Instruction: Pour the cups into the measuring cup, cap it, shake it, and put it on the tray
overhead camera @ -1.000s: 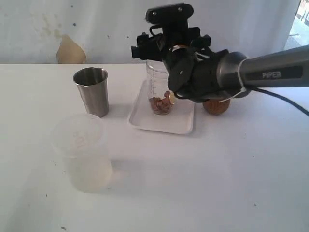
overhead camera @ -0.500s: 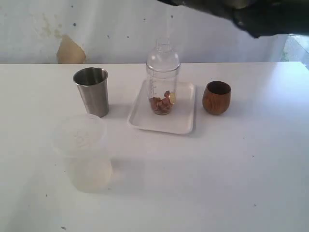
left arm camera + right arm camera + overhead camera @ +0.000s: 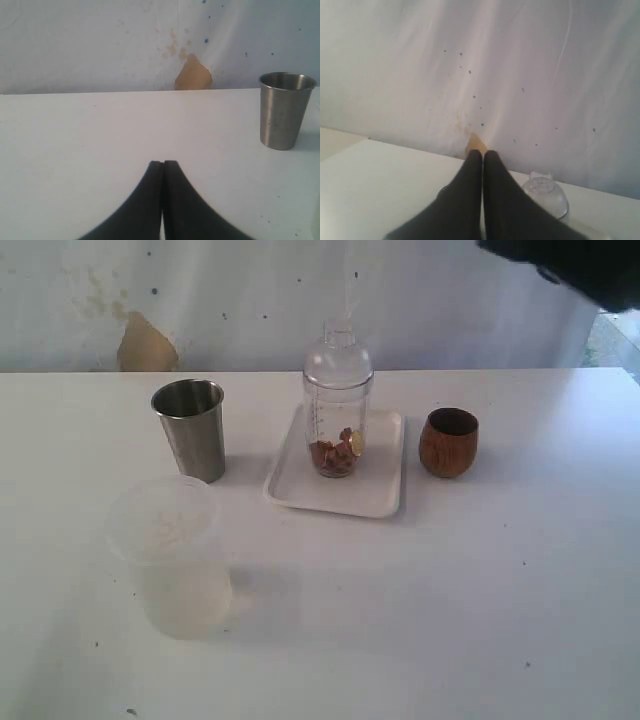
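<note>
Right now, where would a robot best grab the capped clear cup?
Likely the measuring cup by its straight wall below the domed cap, level from the right: it stands upright, the cap is rounded, the wooden cup stands clear.

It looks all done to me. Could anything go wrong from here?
The measuring cup is tall and narrow on the tray, so a nudge might topple it. The dark arm hangs high on the side of the wooden cup, and a low swing could knock that cup over.
</note>
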You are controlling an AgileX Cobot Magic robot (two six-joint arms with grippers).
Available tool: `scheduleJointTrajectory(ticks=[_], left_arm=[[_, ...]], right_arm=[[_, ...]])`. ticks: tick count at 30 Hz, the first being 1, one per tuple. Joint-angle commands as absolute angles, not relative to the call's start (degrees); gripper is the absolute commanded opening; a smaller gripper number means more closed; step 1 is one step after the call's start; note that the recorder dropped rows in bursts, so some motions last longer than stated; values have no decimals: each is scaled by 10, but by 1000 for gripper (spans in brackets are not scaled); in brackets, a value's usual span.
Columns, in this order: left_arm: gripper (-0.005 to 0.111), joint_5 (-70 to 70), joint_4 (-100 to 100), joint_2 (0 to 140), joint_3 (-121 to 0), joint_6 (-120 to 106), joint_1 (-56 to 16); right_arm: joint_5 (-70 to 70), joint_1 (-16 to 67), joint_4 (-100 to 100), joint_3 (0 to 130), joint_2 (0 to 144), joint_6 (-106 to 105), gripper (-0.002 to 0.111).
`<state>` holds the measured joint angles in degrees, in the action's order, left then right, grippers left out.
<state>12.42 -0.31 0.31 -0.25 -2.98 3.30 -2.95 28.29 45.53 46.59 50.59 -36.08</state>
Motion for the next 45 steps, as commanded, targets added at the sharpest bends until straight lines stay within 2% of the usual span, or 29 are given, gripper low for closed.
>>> scheduleJointTrajectory(ticks=[1,6,17,23,30,37,45], left_arm=[[0,117,-11,0,0,-29,33],[0,117,-11,0,0,-29,33],[0,117,-11,0,0,-29,33],[0,117,-11,0,0,-29,33],[0,117,-11,0,0,-29,33],[0,117,-11,0,0,-29,33],[0,117,-11,0,0,-29,33]], right_arm=[[61,280,456,422,411,-358,0],[113,280,456,416,332,-358,0],[97,280,456,414,246,-358,0],[-10,280,434,357,211,-358,0],[-98,276,377,241,92,-338,0],[-139,196,278,133,10,-282,0],[-125,86,222,49,0,-282,0]])
